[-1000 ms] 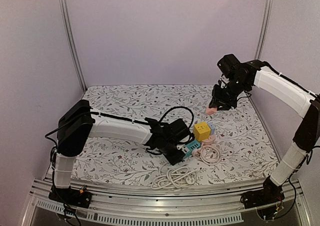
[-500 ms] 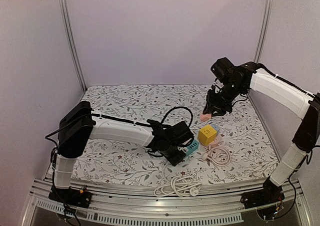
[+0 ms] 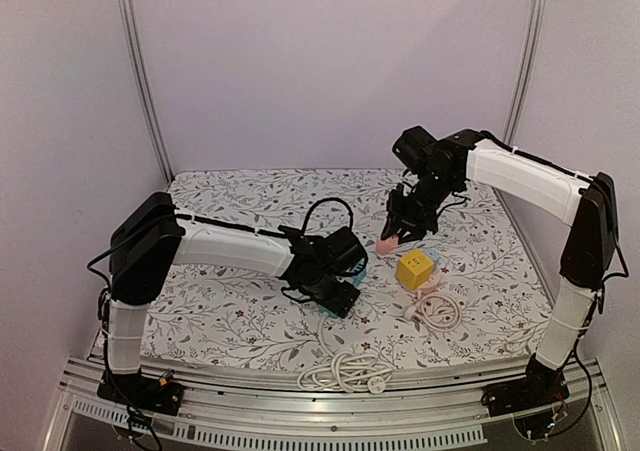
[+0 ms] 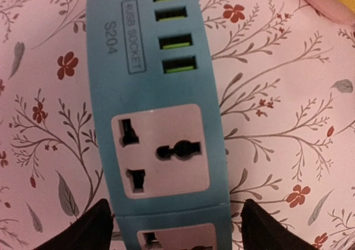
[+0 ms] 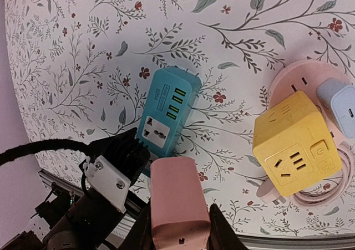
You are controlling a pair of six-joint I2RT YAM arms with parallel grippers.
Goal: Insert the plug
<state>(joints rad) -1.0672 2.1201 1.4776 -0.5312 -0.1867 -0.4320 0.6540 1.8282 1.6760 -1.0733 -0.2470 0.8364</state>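
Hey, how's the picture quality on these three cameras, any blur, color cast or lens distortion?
Top external: soft, even light, faint shadows. Left wrist: warm pink cast; the label on the blue power strip is sharp, the left gripper at the bottom edge dark and blurred. Right wrist: wide-angle bend curves the edge of the cloth; the pink plug near the lens looks slightly soft.

On my feed the table (image 3: 230, 206) wears a floral cloth. A yellow cube socket (image 3: 415, 269) sits right of centre, partly covering a round pink socket base (image 5: 291, 78) (I see only its rim and a few slots), with a pale blue adapter (image 5: 339, 106) just beside the cube. A pink cable (image 3: 438, 311) lies coiled nearer me. A white cord (image 3: 345, 373) is bundled at the table's near edge. Metal posts (image 3: 138, 71) rise at the back corners.
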